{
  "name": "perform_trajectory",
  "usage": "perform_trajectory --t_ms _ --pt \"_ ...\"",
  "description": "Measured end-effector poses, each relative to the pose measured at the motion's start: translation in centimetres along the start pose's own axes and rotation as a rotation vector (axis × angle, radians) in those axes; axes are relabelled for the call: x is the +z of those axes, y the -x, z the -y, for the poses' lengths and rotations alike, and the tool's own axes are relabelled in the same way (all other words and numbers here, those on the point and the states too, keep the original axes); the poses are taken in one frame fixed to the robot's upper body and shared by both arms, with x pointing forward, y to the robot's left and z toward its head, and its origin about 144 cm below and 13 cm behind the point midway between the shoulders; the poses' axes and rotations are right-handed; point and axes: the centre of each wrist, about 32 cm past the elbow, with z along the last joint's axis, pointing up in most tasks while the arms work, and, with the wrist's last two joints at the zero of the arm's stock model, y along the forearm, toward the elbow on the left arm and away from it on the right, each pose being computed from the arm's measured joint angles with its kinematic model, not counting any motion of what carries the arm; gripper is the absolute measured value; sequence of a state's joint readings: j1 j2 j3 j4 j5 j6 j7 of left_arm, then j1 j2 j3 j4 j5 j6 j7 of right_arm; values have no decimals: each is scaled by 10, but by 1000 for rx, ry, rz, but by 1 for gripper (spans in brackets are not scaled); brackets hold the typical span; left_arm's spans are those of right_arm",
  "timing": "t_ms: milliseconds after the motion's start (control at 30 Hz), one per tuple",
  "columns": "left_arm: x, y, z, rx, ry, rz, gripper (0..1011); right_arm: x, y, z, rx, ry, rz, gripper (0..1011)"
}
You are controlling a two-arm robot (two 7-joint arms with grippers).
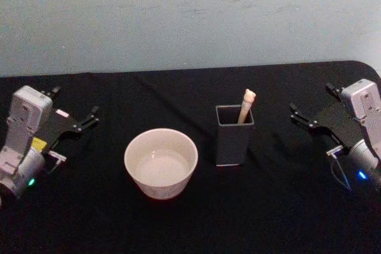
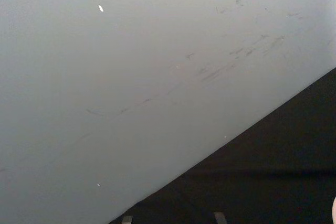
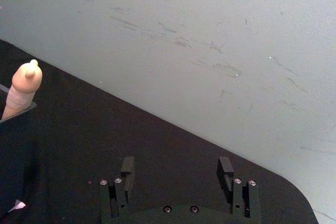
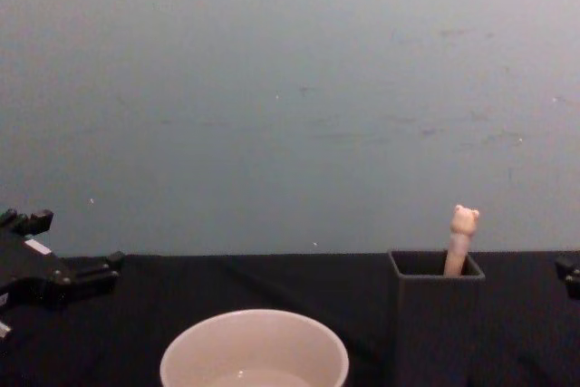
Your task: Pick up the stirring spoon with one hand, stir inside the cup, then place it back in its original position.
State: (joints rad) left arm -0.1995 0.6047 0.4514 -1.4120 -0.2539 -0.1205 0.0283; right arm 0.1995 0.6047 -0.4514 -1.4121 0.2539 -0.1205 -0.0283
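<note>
At the left edge of the head view, the left gripper is held well above the black worktop, fingers spread wide and holding nothing. Left of centre the cup is standing. Right of centre the stirring spoon is poking out of the dark holder. At the right edge the right gripper is waiting, equally open and empty. Nothing looks begun: picking up, stirring and returning are all left to do.

Stirring spoon in holder — cup to its left.
</note>
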Motion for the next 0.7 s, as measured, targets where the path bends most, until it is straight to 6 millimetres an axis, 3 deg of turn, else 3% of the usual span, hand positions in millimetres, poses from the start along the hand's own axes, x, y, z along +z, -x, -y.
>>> perform_trajectory --t_ms 700 --pt "0 0 0 0 0 0 1001 0 0 0 0 0 0 1002"
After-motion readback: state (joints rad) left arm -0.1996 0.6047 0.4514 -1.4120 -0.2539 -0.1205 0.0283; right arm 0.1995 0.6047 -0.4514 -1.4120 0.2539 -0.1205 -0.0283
